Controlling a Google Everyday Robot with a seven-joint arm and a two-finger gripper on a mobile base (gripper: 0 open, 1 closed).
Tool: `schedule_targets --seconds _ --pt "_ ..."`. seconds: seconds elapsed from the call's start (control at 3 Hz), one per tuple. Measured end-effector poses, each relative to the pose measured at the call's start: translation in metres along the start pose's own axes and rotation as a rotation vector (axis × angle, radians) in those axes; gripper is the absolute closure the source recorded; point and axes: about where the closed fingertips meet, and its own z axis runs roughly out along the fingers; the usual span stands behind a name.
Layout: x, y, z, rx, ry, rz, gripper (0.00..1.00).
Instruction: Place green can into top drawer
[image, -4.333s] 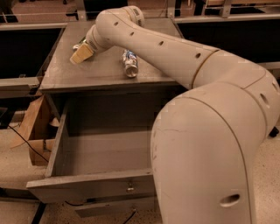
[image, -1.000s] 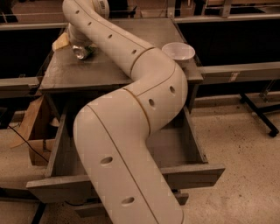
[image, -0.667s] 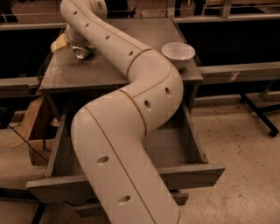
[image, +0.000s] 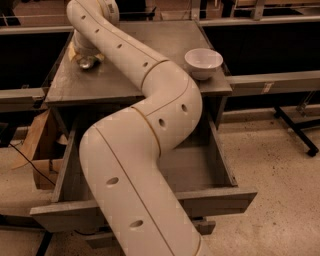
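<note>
Over the last four seconds or so the arm had swung away from the middle of the bench (image: 170, 35) to its far left corner, and in the final second it had hardly shifted. The end effector (image: 85, 56) hung low over that corner, right above a small shiny object that was probably the green can (image: 86, 63), though its colour did not read clearly. The wrist partly hid the business end, so although the end effector was spread, whether it was already pinching the can could not be told. The can still sat on the bench top, between the end effector's tan fingers (image: 73, 51) and well apart from the white bowl (image: 203, 62) at the right edge.

The top drawer (image: 222, 196) stood pulled fully out below, its visible floor bare. Judging by this, the reach was over and the grasp was the step in hand; the carry to the drawer and the release remained.
</note>
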Motion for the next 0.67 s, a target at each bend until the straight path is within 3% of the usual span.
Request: schedule_targets --seconds 0.67 --pt "0.0058 -0.0059 0.0012 0.028 0.036 0.007 0.85"
